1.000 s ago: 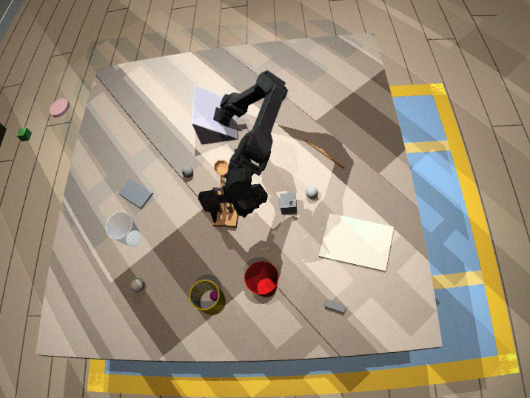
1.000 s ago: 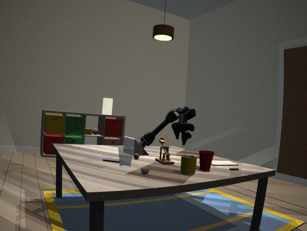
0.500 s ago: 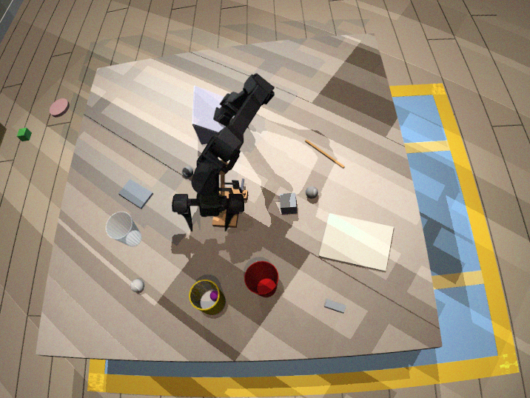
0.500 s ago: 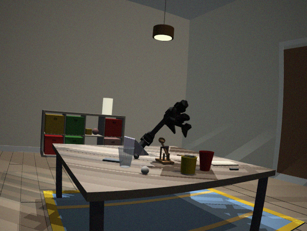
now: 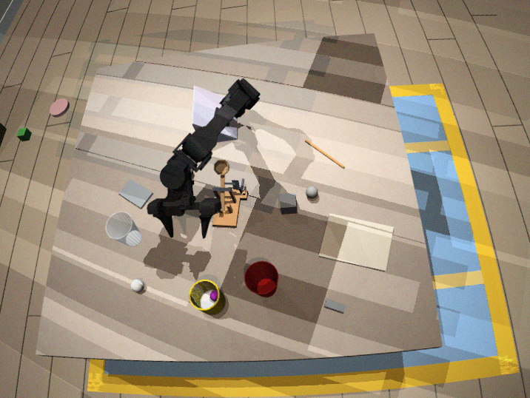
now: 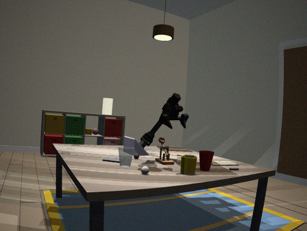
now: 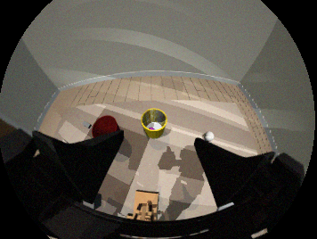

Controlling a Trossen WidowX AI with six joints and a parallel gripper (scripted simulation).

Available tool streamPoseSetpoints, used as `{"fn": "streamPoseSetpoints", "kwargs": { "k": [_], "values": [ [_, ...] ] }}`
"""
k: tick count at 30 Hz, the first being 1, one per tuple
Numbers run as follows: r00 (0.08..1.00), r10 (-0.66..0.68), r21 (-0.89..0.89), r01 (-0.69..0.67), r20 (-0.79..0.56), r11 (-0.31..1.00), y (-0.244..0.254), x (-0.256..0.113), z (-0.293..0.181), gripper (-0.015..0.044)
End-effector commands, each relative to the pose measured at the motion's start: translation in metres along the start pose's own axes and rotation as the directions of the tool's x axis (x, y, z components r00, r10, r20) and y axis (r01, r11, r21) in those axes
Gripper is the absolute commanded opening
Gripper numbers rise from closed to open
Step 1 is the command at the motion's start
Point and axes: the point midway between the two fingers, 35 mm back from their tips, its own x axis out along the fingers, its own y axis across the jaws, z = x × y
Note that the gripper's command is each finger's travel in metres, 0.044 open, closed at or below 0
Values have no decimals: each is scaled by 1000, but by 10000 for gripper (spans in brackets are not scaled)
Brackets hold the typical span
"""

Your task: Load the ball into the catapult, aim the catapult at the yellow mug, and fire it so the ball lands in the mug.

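The purple ball (image 5: 214, 295) (image 7: 151, 129) lies inside the yellow mug (image 5: 218, 306) (image 6: 188, 165) (image 7: 154, 135), which stands upright. The mug's wall hides the ball in the exterior view. The wooden catapult (image 5: 224, 220) (image 6: 164, 161) (image 7: 147, 197) stands behind the mug, with its throwing arm raised. The catapult's spoon cup (image 5: 221, 166) (image 6: 161, 140) is empty. My gripper (image 5: 188, 236) (image 6: 177, 127) (image 7: 160, 137) is open and empty, raised well above the table. It touches neither the catapult nor the mug.
A red cup (image 5: 261, 278) (image 6: 206, 160) (image 7: 105, 127) stands beside the mug. A white ball (image 5: 137, 285) (image 6: 145, 170) (image 7: 209, 136) and a clear ribbed cup (image 5: 120, 225) (image 6: 124, 156) are on the other side. A grey block (image 5: 287, 203), grey ball (image 5: 312, 191) and thin stick (image 5: 324, 153) lie right of the catapult.
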Motion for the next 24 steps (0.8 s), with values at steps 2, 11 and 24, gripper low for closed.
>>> {"fn": "streamPoseSetpoints", "kwargs": {
  "k": [2,11,24],
  "values": [
    [1000,15,13,-15,7,1000,2,1,5,440],
    [1000,15,13,-15,7,1000,2,1,5,440],
    [1000,20,4,-20,2,1000,6,0,1,440]
  ]
}}
